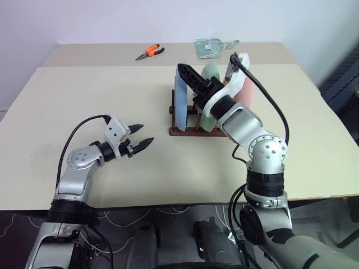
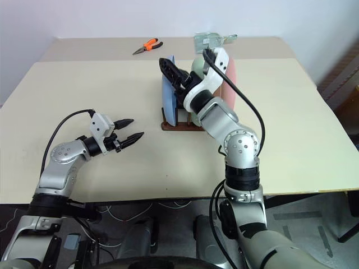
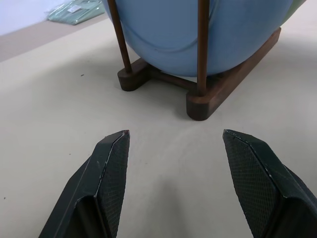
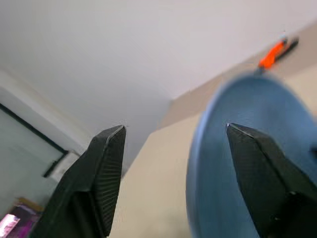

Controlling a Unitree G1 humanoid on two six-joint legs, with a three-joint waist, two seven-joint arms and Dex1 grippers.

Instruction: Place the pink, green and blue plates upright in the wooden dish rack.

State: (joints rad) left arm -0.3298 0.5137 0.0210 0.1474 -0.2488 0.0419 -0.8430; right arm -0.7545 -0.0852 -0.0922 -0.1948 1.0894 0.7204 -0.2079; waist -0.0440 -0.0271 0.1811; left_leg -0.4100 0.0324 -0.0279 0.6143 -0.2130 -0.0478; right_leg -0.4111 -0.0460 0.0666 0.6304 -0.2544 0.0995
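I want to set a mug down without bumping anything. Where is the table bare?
Bare: the wide stretch of table between the left gripper and the orange pliers, and the right side past the pink plate. Crowded: around the wooden dish rack, where the right gripper hangs over the blue plate and green plate.

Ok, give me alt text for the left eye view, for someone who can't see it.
A wooden dish rack on a beige table holds the blue plate, green plate and pink plate upright, with the right tool open above the blue plate. The left tool hovers open over the table to the rack's left. Orange pliers lie at the far edge.
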